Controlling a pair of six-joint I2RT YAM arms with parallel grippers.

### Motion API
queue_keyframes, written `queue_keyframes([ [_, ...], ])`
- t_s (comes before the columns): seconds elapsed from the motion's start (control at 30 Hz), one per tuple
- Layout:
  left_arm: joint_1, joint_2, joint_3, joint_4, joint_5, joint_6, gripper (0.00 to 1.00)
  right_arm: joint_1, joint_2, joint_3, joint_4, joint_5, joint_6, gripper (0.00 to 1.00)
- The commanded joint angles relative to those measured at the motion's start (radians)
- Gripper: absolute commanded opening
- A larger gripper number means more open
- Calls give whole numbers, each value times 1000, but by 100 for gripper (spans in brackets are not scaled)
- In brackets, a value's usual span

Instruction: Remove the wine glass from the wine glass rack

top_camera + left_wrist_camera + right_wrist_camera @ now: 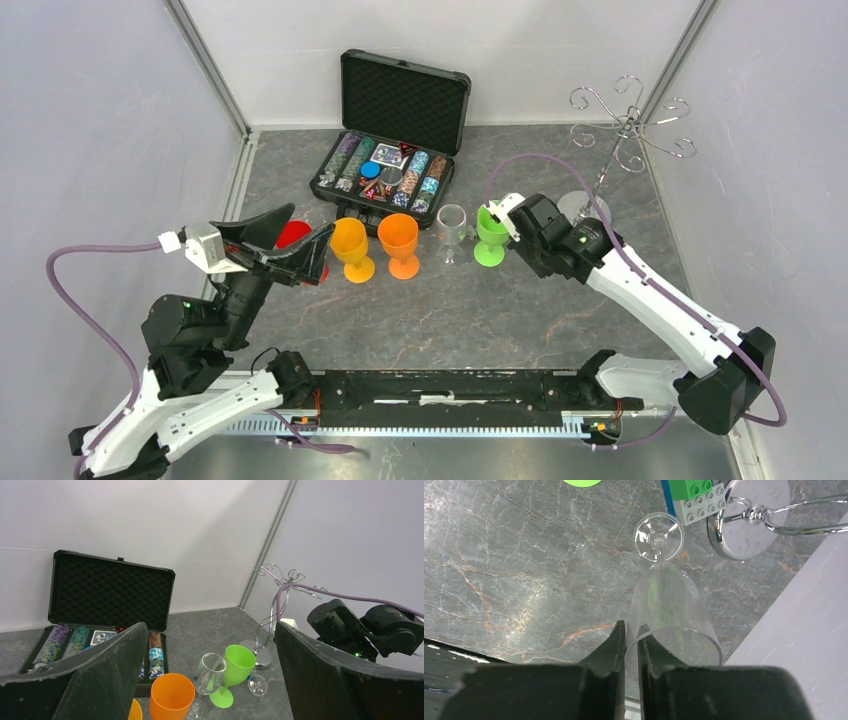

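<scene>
The wine glass [669, 605] is pinched at its rim by the right hand [631, 647], leaving its foot free for setting down. The left hand [210, 625] is spread, unneeded.

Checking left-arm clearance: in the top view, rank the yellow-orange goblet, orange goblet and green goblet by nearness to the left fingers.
1. Yellow-orange goblet, beside the left fingers.
2. Orange goblet, next rightward.
3. Green goblet, farthest right.
</scene>
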Motion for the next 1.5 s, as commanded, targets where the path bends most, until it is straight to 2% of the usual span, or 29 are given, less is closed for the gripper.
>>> queue_keyframes([
  [0.0, -2, -12, -6, 46, -33, 46, 100, -11, -8, 52, 16, -24, -8, 6],
  [0.03, -2, -10, -8, 48, -34, 46, 100, -12, -14, 56, 19, -39, -12, 0],
  [0.37, -2, -7, -11, 51, -40, 42, 100, -15, -75, 60, 32, -178, -29, 0],
  [0.5, -3, -7, -13, 53, -42, 42, 100, -21, -58, 51, 33, -162, -23, 2],
  [0.87, -2, -14, -14, 53, -51, 46, 100, -37, 17, 70, 18, -44, 8, 35],
  [1.0, -2, 2, 12, 22, -74, 24, 100, -43, 16, 113, 18, -38, 8, 42],
  [1.07, -2, 11, 25, 5, -77, 16, 100, -47, 13, 139, 18, -38, 4, 39],
  [1.2, -2, 10, 17, 14, -76, 16, 100, -63, 26, 161, 14, -28, -4, 14],
  [1.27, -3, 7, 12, 21, -77, 19, 100, -70, 40, 155, 15, -26, -4, 6],
  [1.37, -2, 5, 10, 21, -77, 21, 100, -82, 53, 145, 26, -26, -6, 5],
  [1.47, -3, 3, 10, 21, -77, 22, 100, -96, 68, 150, 33, -24, -5, 8],
])
